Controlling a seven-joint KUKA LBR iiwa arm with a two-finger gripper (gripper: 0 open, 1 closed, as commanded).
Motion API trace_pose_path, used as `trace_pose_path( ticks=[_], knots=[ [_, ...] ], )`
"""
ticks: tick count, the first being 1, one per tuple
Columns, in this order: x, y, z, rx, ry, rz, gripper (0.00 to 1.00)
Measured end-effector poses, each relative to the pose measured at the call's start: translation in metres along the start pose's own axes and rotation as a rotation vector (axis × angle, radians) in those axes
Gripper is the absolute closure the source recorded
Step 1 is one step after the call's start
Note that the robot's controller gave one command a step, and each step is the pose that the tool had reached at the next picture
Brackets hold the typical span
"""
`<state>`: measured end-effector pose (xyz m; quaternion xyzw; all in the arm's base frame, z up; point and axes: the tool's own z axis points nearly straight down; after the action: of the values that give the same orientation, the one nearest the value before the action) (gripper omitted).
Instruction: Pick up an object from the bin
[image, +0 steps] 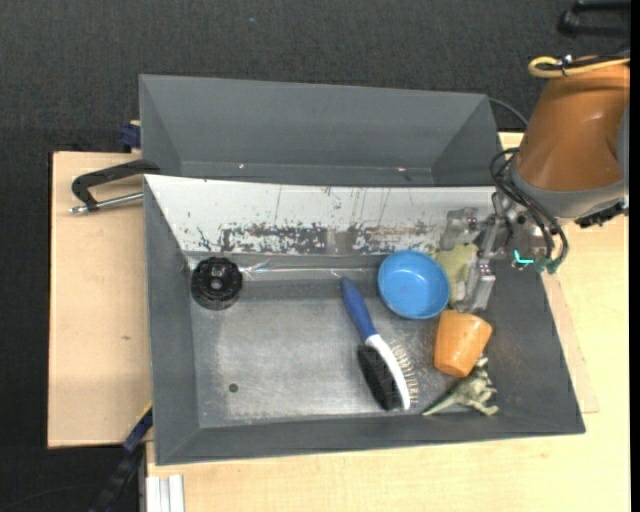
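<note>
I see the grey bin (280, 375) with a few small things lying on its floor. The arm (575, 125), with its big orange cover, comes in from the right. The tool (480, 268) hangs low at the right side of the bin, close to the back wall. I cannot tell if the tool is open or closed, or if it has hold of anything. Right by the tool there is a pale yellow thing (453, 262). It is tucked between the tool and a blue bowl (413, 285), and I cannot make out what it is. The blue bowl sits open side up, just left of the tool. An orange cup (461, 343) lies tipped over just in front of the tool. Past the cup, by the front wall, lies a little pale toy animal (466, 397). A brush (376, 350) with a blue handle lies in the middle, its handle beside the bowl. A black round thing (215, 282) sits far off at the left, by the back wall.
</note>
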<state>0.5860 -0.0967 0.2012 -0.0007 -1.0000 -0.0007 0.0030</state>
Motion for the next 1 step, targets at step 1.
trace_pose_path(
  ticks=[1],
  knots=[
    [-0.0024,0.0951,0.0029,-0.002,-0.008,-0.205,0.0]
  ],
)
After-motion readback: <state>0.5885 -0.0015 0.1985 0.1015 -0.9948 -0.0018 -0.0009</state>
